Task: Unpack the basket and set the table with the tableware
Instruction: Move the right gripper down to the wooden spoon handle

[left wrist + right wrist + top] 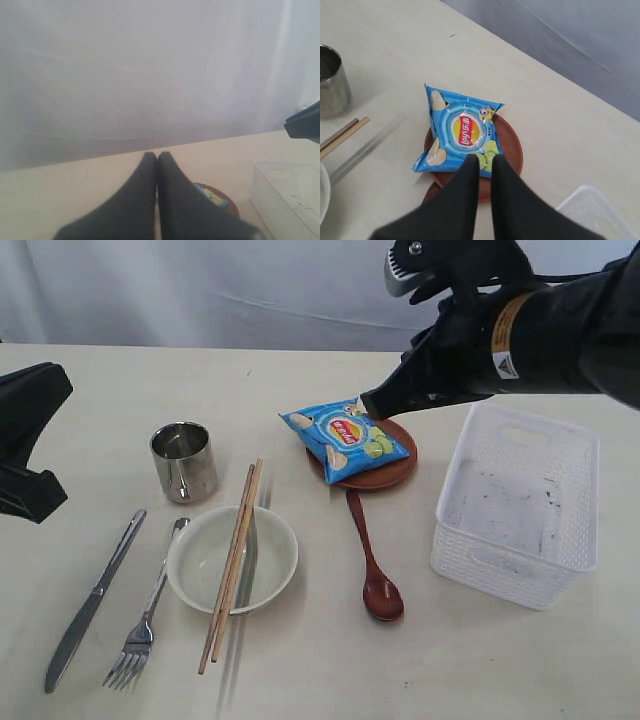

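Observation:
The white basket (470,565) stands at the right with nothing in it. Left of it lie the tableware: steel cup (184,460), white bowl (272,558) with the chopsticks (240,530) across it, knife (90,605), fork (145,618), wooden spoon (372,575) and brown plate (390,475). A blue crisp packet (345,440) rests on the plate. My right gripper (365,405) (485,160) hovers over the packet's edge, its jaws a narrow gap apart with nothing between them. My left gripper (157,156) is shut and empty, pointing across the table (330,670) towards the plate (229,204).
The left arm's black body (30,440) sits at the table's left edge, near the cup. A pale curtain (200,290) hangs behind the table. The basket (600,210) is close beside the plate (511,145) on the right.

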`<state>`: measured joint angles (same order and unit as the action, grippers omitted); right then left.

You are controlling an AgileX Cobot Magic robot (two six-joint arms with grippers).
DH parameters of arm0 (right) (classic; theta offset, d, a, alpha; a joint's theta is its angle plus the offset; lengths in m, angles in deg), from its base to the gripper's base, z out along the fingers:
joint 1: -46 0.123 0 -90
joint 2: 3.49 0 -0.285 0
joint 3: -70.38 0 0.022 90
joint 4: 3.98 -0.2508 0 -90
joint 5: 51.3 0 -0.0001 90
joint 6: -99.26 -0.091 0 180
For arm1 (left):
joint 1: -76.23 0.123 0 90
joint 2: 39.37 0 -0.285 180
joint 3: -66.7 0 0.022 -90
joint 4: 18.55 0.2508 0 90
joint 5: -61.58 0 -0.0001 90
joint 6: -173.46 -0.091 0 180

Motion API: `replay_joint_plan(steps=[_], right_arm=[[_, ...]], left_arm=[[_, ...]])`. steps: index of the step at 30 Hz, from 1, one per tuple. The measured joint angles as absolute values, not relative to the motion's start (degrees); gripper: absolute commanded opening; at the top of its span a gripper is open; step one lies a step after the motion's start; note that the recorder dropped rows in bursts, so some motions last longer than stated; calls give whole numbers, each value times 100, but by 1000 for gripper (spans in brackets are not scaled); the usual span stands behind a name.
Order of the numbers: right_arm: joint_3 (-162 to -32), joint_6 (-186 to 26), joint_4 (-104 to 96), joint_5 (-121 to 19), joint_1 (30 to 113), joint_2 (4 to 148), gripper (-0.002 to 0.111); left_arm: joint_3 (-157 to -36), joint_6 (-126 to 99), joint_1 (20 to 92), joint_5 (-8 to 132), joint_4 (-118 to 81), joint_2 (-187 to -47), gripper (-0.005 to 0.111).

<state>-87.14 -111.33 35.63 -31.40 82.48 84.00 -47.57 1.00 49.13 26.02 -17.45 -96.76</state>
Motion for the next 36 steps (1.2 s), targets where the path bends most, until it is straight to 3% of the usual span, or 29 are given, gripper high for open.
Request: replay_joint_plan(steps=[5, 15, 25, 33, 36], right_arm=[[-8781, -11317, 3324, -2950, 8248, 8652, 10], [-10572, -9886, 1389, -261, 8239, 10542, 10], [-12119, -8939, -357, 106, 7761, 11860, 10], [-12255, -8104, -1813, 1025, 7394, 12365, 10], [-12255, -8074, -1848, 1137, 7495, 12453, 20]], left_arm=[[-4757, 100, 4913, 2602, -1745, -9676, 0], [-4757, 100, 4913, 2602, -1745, -9676, 0], [-4757, 100, 4913, 2602, -1745, -9676, 0], [-4757, 100, 4913, 2602, -1745, -9676, 0], [-4757, 100, 4913, 2602, -1745, -9676, 0]])
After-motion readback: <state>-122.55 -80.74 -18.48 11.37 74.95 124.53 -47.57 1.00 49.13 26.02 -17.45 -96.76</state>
